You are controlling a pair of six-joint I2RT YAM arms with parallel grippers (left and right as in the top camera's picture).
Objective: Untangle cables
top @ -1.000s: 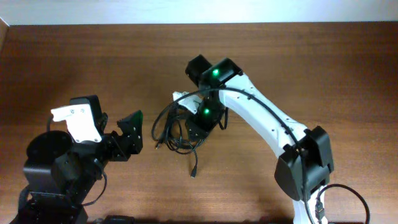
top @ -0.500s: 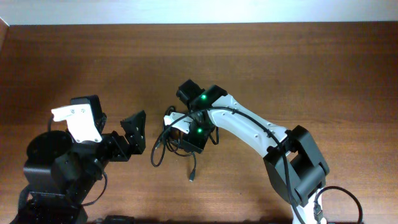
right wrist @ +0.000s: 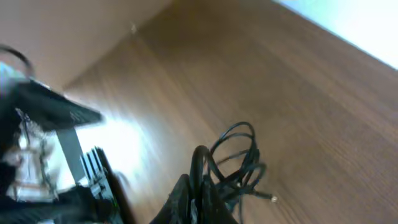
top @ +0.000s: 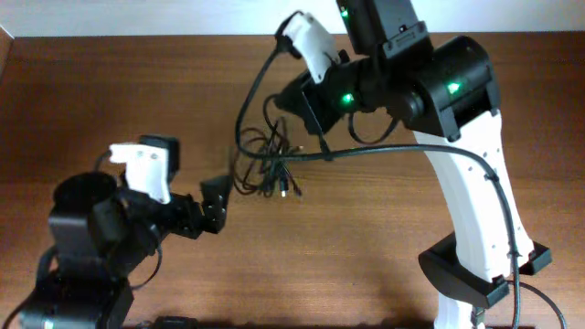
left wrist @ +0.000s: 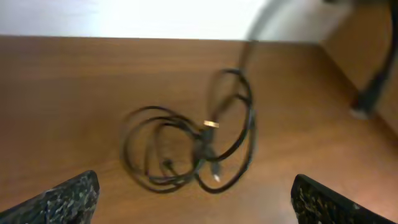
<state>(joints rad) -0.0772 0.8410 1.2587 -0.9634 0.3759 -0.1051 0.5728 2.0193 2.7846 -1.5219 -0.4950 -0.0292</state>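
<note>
A tangle of thin black cables [top: 267, 167] hangs from my right gripper [top: 294, 102], which is raised well above the brown table [top: 110, 91]. In the right wrist view the right gripper [right wrist: 200, 198] is shut on a black cable strand, and the looped cables [right wrist: 239, 160] dangle below it with a metal plug end showing. My left gripper [top: 215, 203] is open and empty, also raised, just left of the tangle. In the left wrist view the tangle [left wrist: 186, 149] lies ahead of the wide-open left gripper [left wrist: 196, 205], apart from it.
The white right arm [top: 475, 192] arches over the table's right half, and its own dark cable [top: 393, 152] runs across toward the tangle. The left arm's black base [top: 82, 238] stands at the front left. A pale wall [top: 137, 16] borders the far edge.
My right gripper has risen much higher and moved toward the far edge, lifting the cable tangle with it. My left gripper has shifted right, closer to the tangle.
</note>
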